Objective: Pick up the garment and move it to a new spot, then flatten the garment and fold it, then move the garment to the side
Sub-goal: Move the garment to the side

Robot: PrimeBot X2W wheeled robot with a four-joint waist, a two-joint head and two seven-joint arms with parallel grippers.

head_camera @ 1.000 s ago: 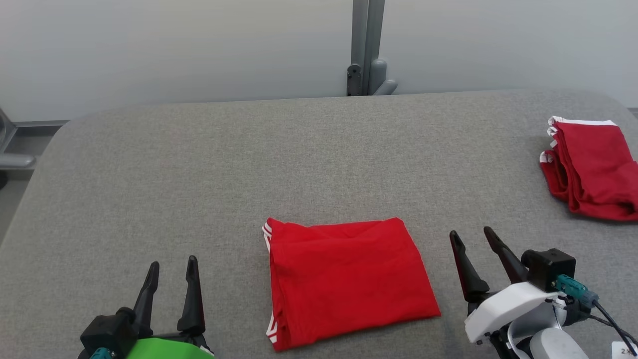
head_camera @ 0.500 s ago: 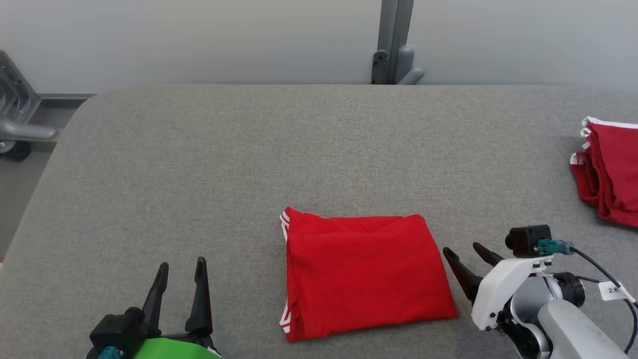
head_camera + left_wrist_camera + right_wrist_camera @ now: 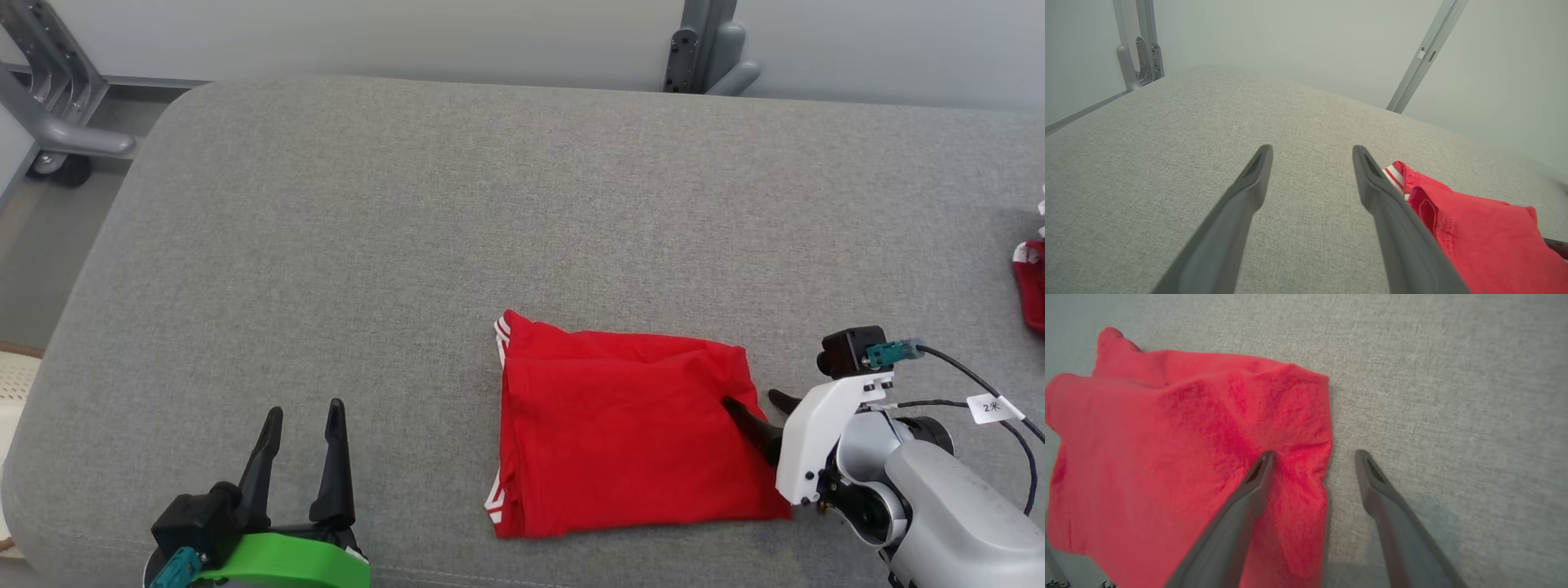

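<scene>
A: Any readable text?
B: One white tag (image 3: pixel 990 407) on the cable behind the right gripper (image 3: pixel 749 398). It reads "2", then a mark too small to make out.

A: Garment look?
B: The garment (image 3: pixel 620 433) is red, folded into a rough rectangle and lying on the grey padded table (image 3: pixel 408 229). There's white stripe trim at both corners of the edge farthest from the right gripper. It's mostly smooth, with creases running in from the gripper-side edge. In the right wrist view the cloth puckers around one fingertip.

A: Right gripper state?
B: Jaws spread wide, nothing clamped. It straddles the garment's nearest edge. One finger's tip is down on top of the cloth, just inside the edge. The other is over bare table just beside the edge, and I can't tell if that one touches down.

A: Left?
B: The left gripper (image 3: pixel 305 407) is also wide open and empty, over bare table. The garment sits off to its right, apart from it. In the left wrist view the striped corner shows just past the right-hand finger.

A: Anything else on the table?
B: A second red item (image 3: pixel 1030 282) with a bit of white trim, out beyond the right gripper and well apart from it. It's cut off by the frame edge.
</scene>
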